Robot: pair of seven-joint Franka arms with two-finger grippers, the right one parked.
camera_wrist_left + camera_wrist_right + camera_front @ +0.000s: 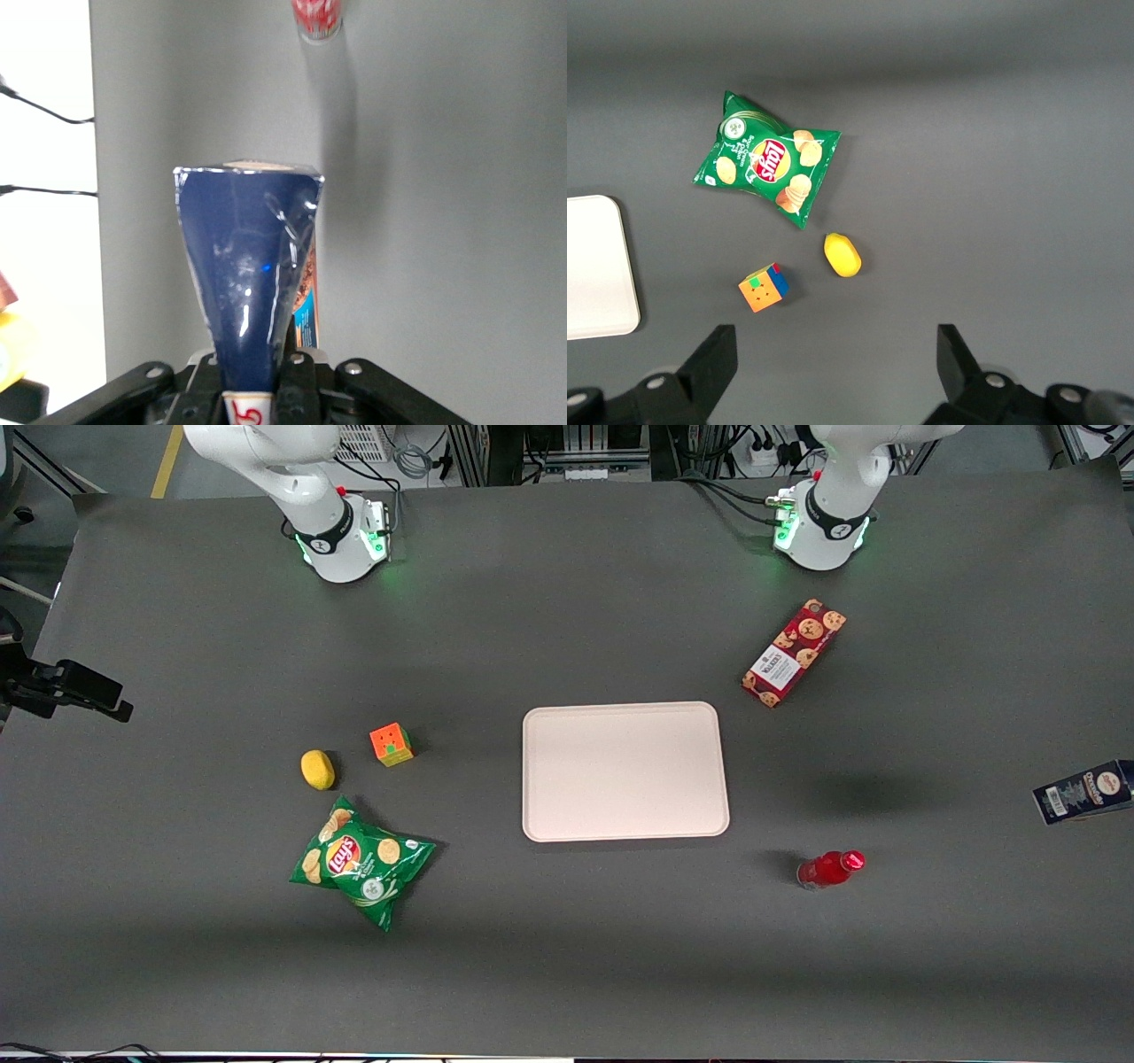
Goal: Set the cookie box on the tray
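Hanging above the worktop at the working arm's end, the cookie box (1084, 792) appears lifted, its long navy body projecting straight out from the gripper (251, 398) in the left wrist view, with the fingers closed on one short end of the carton. In the front view only the box shows at the frame's edge; the gripper itself is out of sight there. The carton looks light and stiff, with glossy faces that could slip, and thin card walls that would dent under a hard squeeze. Held by one end, it may droop or swing, so a grip nearer the middle of its long sides would be steadier, though the present hold seems enough for a short carry. The tray (620, 717) lies flat and bare near the middle of the worktop, well apart from the box. Between them stands a red bottle (829, 868), nearer the front camera than the tray's edge; a red cookie carton (794, 653) lies farther from the camera.
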